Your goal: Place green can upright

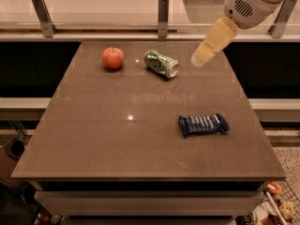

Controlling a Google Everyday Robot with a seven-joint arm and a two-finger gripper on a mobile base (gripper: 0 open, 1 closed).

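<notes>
The green can [161,63] lies on its side at the far middle of the brown table [117,135], its silver end pointing to the front right. My gripper [198,60] hangs above the table to the right of the can, a short gap away, below the white arm [253,3]. It holds nothing that I can see.
A red-orange apple [113,58] stands left of the can. A dark blue snack wrapper [203,124] lies flat at the right front. A rail with metal posts [162,16] runs behind the table's far edge.
</notes>
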